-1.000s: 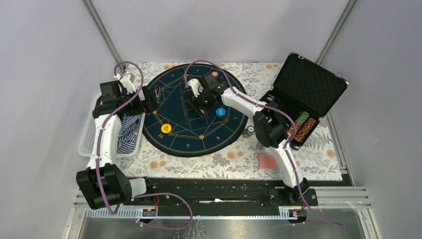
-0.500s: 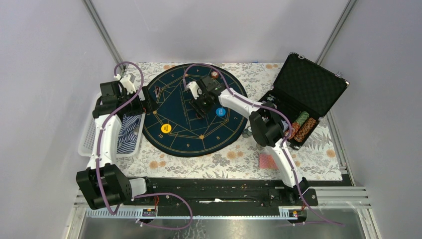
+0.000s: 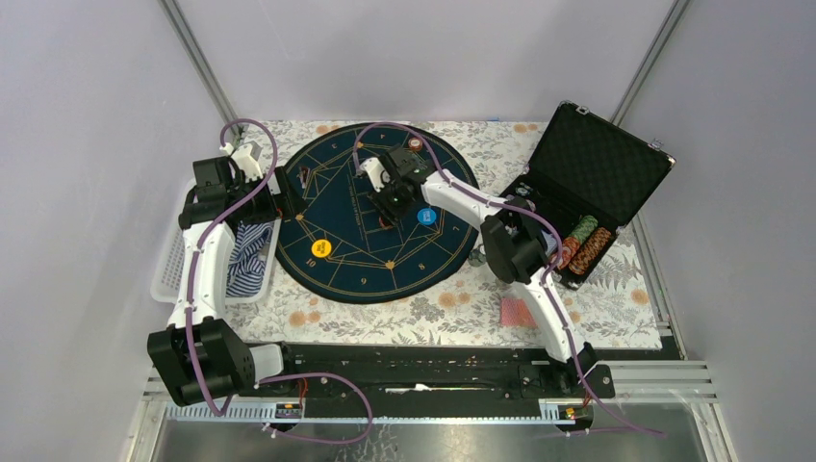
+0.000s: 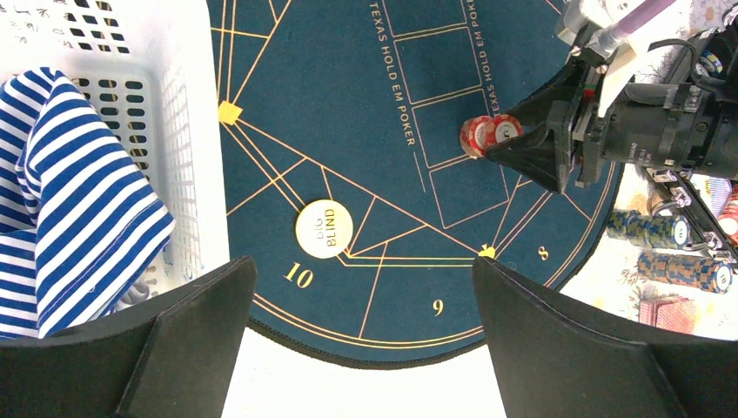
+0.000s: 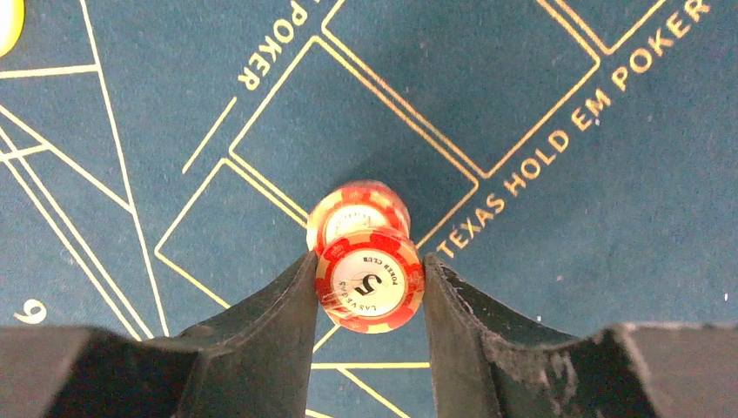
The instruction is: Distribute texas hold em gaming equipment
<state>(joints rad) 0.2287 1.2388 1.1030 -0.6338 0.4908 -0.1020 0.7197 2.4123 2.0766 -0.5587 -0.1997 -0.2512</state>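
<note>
A short stack of red poker chips (image 5: 370,280) stands in the middle of the round dark-blue mat (image 3: 346,265), and my right gripper (image 5: 370,261) is shut on it, one finger pressed against each side. The left wrist view shows the same red chips (image 4: 484,132) in that gripper's fingers. My left gripper (image 4: 363,261) hangs open over the mat's left edge, holding nothing. A yellow "big blind" button (image 4: 324,229) and a blue button (image 3: 426,217) lie on the mat. A stack of red-backed cards (image 3: 518,311) lies on the table at the right.
An open black case (image 3: 597,164) at the right holds rows of chips (image 3: 585,241). A grey chip (image 3: 478,256) sits off the mat's right edge and another chip (image 3: 416,144) at its far rim. A white basket (image 3: 173,260) holding striped cloth (image 3: 248,255) stands at the left.
My right gripper has closed from wide open onto the red chip stack and shifted slightly toward the near left. The left arm has not moved.
</note>
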